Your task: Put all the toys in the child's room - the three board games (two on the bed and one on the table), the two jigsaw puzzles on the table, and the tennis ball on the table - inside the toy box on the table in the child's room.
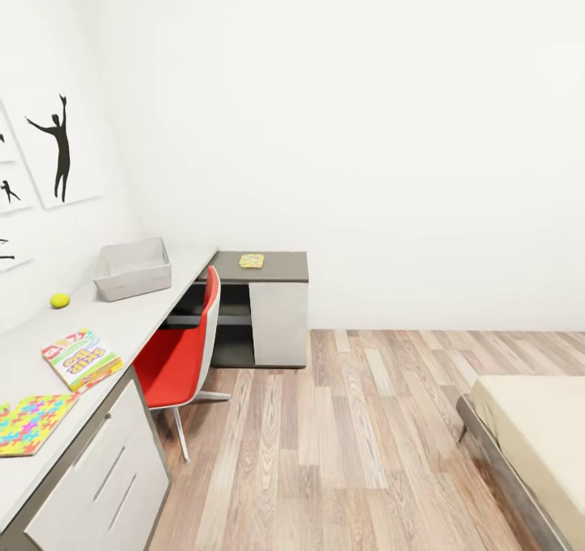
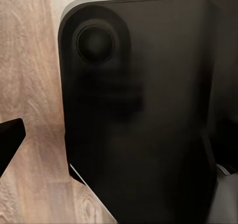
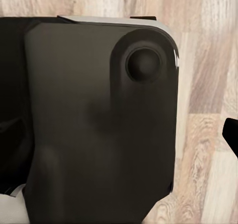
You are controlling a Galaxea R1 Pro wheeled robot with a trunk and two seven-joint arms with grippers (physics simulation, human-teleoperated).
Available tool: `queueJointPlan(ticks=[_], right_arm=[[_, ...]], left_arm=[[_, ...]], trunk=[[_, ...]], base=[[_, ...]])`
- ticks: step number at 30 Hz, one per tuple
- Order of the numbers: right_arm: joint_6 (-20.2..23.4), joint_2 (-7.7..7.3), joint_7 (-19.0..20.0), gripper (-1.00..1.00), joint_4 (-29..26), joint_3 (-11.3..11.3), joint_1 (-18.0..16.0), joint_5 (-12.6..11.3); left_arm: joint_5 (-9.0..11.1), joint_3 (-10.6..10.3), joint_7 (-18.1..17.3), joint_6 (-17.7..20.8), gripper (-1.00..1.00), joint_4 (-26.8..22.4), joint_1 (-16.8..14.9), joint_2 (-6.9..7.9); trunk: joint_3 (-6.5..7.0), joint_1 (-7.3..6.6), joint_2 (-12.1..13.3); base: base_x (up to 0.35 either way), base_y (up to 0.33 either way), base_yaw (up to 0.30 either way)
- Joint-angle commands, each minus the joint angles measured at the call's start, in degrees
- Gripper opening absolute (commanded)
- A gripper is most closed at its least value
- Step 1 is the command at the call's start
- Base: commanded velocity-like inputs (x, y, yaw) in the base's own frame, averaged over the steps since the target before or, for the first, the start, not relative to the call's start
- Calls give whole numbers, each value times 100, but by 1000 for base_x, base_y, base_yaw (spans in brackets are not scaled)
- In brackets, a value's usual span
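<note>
**Nothing boxed yet, arms tucked low**

From the head camera I judge the job barely begun. The toy box (image 1: 132,268) sits on the table (image 1: 154,307) with nothing showing above its rim. The tennis ball (image 1: 60,300) lies just beside it on the bare desk top. A board game (image 1: 82,359) and a jigsaw puzzle (image 1: 31,423) lie nearer to me on the same top, almost touching each other. A second puzzle (image 1: 252,260) rests on the lower dark cabinet (image 1: 268,268) beyond the red chair (image 1: 180,354).

A corner of the bed (image 1: 532,437) shows bare mattress; the rest is cut off, so I cannot see the two games meant to be there.

Both wrist cameras look down at wood floor (image 1: 349,445) past a dark body (probably the robot's own base). A black tip (image 2: 10,137) at the picture's edge may be a finger. I cannot tell whether either gripper is open or closed, or how far the toys are from them.
</note>
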Motion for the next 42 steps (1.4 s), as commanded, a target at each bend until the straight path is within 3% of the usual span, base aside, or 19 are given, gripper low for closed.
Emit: queueJointPlan(ticks=[1,21,32,35,39,42], right_arm=[[-22,-3,-8,100,0,0,0,-2],[-37,31,-2,100,-7,-11,0,-1],[-129,131,-1,100,-13,-7,-2,11],[-76,144,11,100,-26,-8,-24,-4],[197,111,13,100,-74,-17,-238,-16],[797,82,8,100,-203,-32,-683,-21]], left_arm=[[-4,4,-7,-15,100,-2,-1,2],[-9,-5,-7,13,100,-143,-1,-3],[-7,-8,1,82,100,-563,-8,-2],[-5,-6,11,267,100,-791,-25,6],[-1,-4,30,886,100,-1181,-159,5],[7,1,49,1797,100,-1748,-448,20]], trunk=[[14,-23,39],[373,-462,841],[571,-703,1282],[625,-769,1402],[696,-857,1563],[750,-923,1683]], base=[[0,0,1],[0,0,0],[0,0,0],[0,0,0],[0,0,0],[0,0,0]])
